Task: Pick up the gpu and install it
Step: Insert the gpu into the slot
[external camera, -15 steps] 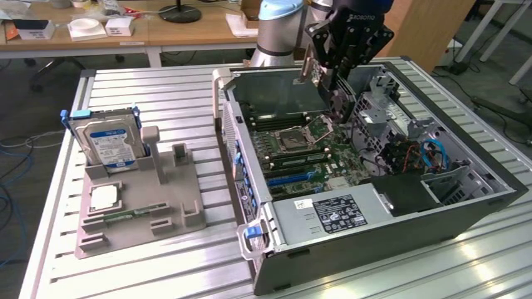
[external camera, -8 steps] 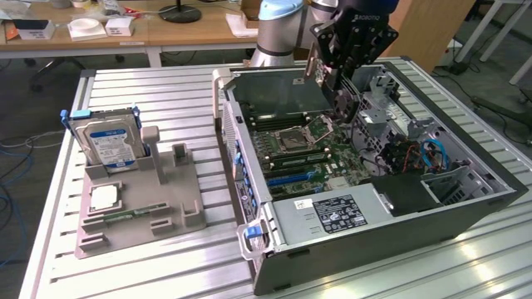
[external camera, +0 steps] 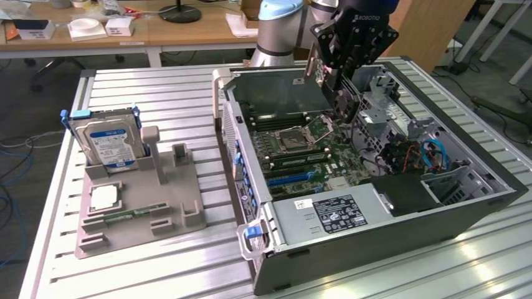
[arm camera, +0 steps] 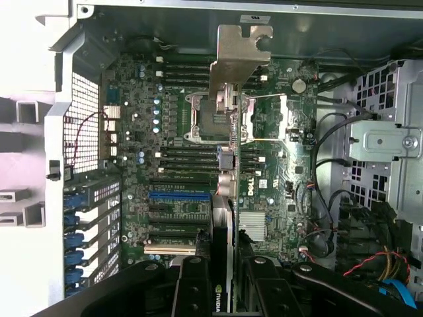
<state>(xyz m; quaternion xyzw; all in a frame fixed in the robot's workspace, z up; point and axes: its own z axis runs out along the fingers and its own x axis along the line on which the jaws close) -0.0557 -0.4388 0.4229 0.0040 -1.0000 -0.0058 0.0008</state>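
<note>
"Wrist view: what was in the claw (arm camera: pixel 225 267)?"
"The gpu (arm camera: pixel 238 66). The fingers (arm camera: pixel 193 290) were clamped on its two faces, the card edge-on over the motherboard (arm camera: pixel 178 198) inside the case (external camera: pixel 374 240)."
"Seated in a slot?"
"I couldn't tell. In the exterior view it hung from the claw above the open case. The hard drive (external camera: pixel 104 140) stood in a holder (external camera: pixel 141 218) beside the case, on the exterior view's left."

The arm (external camera: pixel 278 28) stands upright with its wrist turned downward, the black gripper (external camera: pixel 339 78) hanging vertical, its two fingers (arm camera: pixel 192 287) clamped on the gpu (arm camera: pixel 228 191) held edge-on between them.
</note>
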